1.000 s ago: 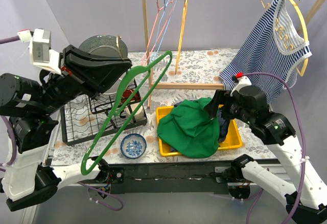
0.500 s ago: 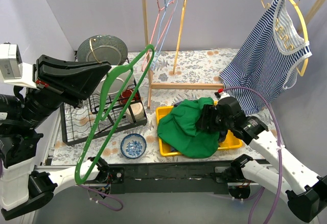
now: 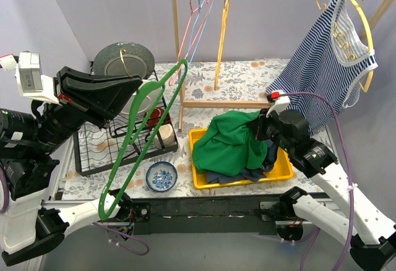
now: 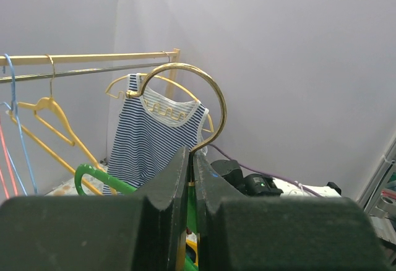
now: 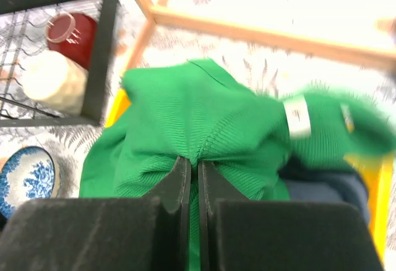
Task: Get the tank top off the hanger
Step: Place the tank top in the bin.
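A green hanger (image 3: 143, 135) with a gold hook (image 4: 210, 98) hangs tilted over the dish rack. My left gripper (image 3: 141, 88) is shut on its neck, and in the left wrist view the jaws (image 4: 190, 153) pinch the base of the hook. The green tank top (image 3: 229, 144) is off that hanger and lies bunched in the yellow bin (image 3: 281, 171). My right gripper (image 3: 260, 132) is shut on a fold of it. In the right wrist view the ribbed green cloth (image 5: 204, 122) puckers between the closed fingers (image 5: 193, 161).
A striped tank top (image 3: 322, 73) hangs on a yellow hanger (image 3: 365, 36) from the wooden clothes rack (image 3: 179, 48), beside several bare hangers. A black dish rack (image 3: 86, 159) with a plate and cups stands at the left. A blue bowl (image 3: 161, 176) sits nearby. Dark blue cloth (image 5: 328, 190) lies under the green one.
My right gripper has shut on the green cloth and pinched it into a pucker. The left arm has swung the green hanger left, away from the bin.
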Available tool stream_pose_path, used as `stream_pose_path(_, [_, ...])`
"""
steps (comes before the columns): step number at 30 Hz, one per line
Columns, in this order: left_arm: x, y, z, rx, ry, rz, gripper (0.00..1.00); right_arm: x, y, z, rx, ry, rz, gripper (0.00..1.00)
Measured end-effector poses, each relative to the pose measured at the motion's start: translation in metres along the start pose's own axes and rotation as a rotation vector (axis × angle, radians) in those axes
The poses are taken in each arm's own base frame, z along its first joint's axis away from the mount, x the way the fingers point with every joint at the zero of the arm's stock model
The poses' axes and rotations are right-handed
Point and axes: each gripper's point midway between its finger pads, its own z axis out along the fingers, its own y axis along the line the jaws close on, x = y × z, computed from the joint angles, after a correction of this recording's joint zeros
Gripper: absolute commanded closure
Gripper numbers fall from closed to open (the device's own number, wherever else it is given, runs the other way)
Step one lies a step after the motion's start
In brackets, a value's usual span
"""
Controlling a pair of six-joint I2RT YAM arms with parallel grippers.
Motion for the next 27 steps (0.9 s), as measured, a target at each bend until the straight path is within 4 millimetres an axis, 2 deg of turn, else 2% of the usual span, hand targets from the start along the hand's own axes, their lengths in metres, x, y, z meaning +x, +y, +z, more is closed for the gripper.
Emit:
stream_pose_path(10, [0.000,0.001,0.000,-0.002,-0.002,0.000,1.00,-0.057,0.014,-0.022,-0.057,-0.150,-0.187,0.99])
stream_pose_path(14, [-0.002,0.001,0.001,-0.004,-0.009,0.001,1.00,-0.061,0.031,-0.030,-0.141,-0.141,-0.156,0.99])
stream_pose_path(18, [-0.003,0.002,0.002,-0.012,-0.018,0.002,1.00,-0.041,0.045,-0.034,-0.225,-0.096,-0.020,0.99])
stream_pose_path(20, [-0.004,0.003,0.002,-0.015,-0.023,0.003,1.00,-0.017,0.041,-0.035,-0.224,-0.063,0.082,0.99])
stream_pose_path(23, [-0.002,0.005,0.003,-0.021,-0.023,0.003,1.00,0.029,0.022,-0.027,-0.164,-0.010,0.213,0.99])
stream_pose_path(27, [0.000,0.007,0.004,-0.025,-0.019,0.002,1.00,0.101,-0.012,-0.003,-0.018,0.096,0.345,0.99])
